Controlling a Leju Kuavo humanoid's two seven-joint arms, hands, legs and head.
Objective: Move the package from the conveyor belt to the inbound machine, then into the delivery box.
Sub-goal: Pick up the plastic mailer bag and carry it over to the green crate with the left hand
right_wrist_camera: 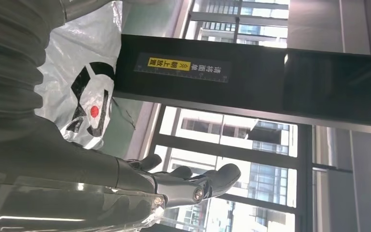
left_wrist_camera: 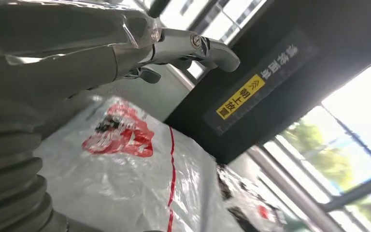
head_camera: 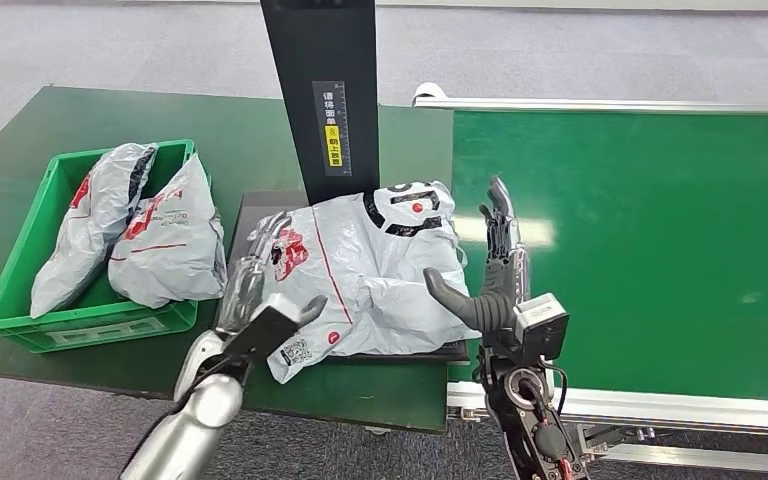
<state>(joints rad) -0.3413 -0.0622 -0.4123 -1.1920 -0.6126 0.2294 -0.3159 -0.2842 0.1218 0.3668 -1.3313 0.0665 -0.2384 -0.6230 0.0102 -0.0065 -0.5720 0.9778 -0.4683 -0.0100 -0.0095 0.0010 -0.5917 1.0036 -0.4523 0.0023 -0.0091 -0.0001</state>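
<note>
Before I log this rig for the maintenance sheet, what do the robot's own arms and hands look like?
The left arm is smooth silver; the left hand has metallic grey fingers and a dark back. The right hand is dark grey with a thick thumb, on a black wrist block with red and black cables. Both wrists wear grey ribbed covers.

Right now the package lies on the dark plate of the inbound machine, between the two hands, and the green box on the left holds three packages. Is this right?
Not quite: the green box holds two packages, not three, as the head view shows. The rest stands: the package lies on the dark plate of the inbound machine, between the left hand and the right hand.
</note>
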